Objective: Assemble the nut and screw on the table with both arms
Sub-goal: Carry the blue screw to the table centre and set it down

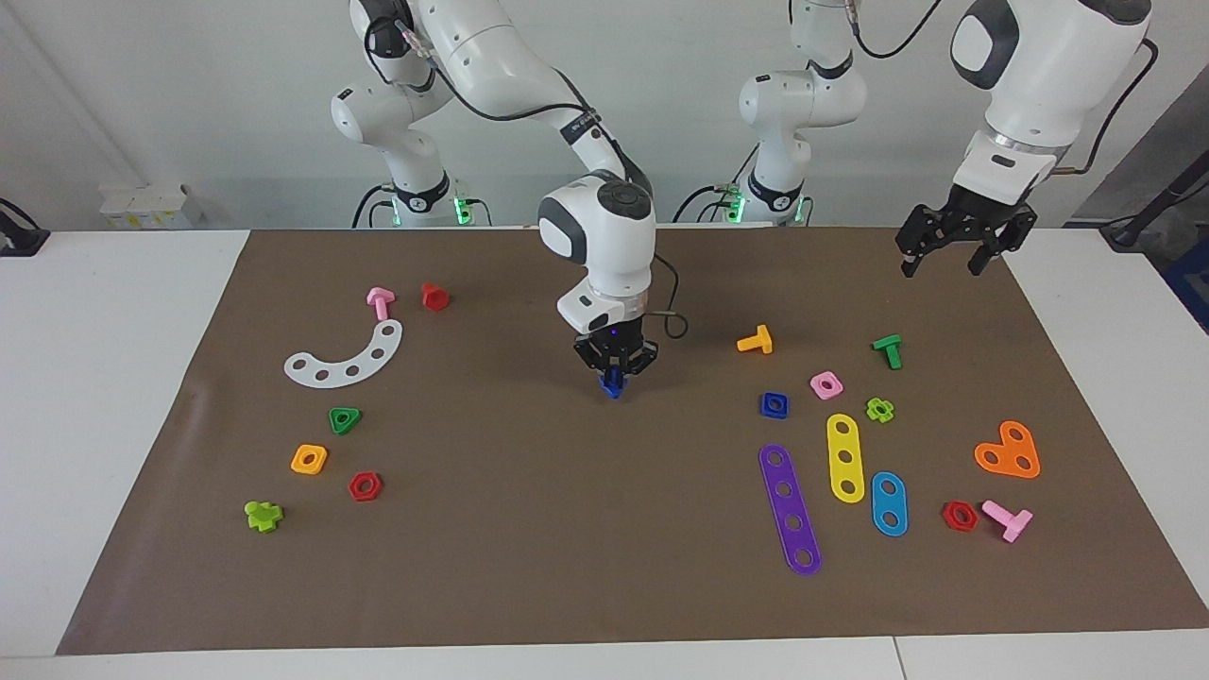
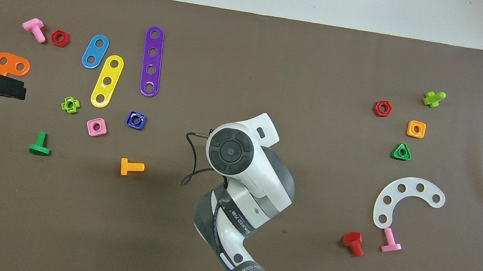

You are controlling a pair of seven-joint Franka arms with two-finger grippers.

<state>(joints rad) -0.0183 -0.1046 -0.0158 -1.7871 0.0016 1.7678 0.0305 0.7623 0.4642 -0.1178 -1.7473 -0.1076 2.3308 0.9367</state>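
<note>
We see the right pincer (image 1: 614, 370) clenched on the screw (image 1: 614, 383), just above the mat (image 1: 529, 529) at mid-surface; only the screw's blue lower tip shows. From overhead the arm's wrist hides both. The nut (image 1: 774, 404) lies toward the left arm's end. The left pincer (image 1: 956, 253) hangs released over the mat's corner, cut off overhead.

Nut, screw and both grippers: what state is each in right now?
Right gripper: shut on the blue screw, over the middle of the mat.
Blue screw: held between the right gripper's fingers, pointing down.
Blue nut: lying flat on the mat, hole up, untouched, beside the pink nut.
Left gripper: open, empty, raised over the mat's edge, waiting.
</note>
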